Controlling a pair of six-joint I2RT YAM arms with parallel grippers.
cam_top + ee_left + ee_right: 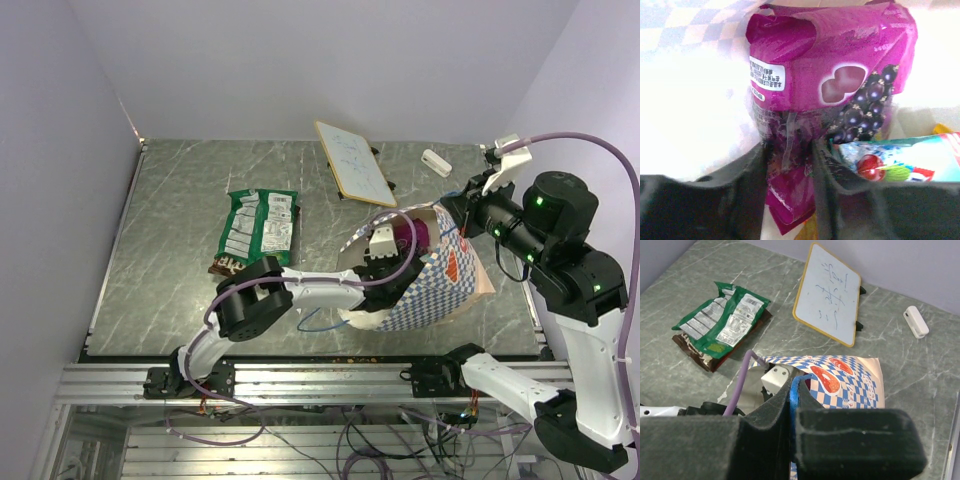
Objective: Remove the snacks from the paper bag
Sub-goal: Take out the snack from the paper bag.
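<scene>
Snacks: green packet (260, 222) lies out on the table (170, 250); magenta grape packet (830, 65) sits inside the paper bag (445, 290), a cherry-print packet (900, 162) beside it. Left gripper (790, 155) is in the bag's mouth, jaws pinched on the magenta packet's lower part. Right gripper (791, 407) is clamped on the bag's rim at the blue cord handle (792, 387) (propping the mouth open, we judge). Risk: slick foil may slip from so narrow a pinch, or the packet may snag the rim and drag the bag.

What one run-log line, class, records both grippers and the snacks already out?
left gripper: shut on magenta packet inside paper bag | right gripper: shut on blue handle | out of bag: green packet
</scene>
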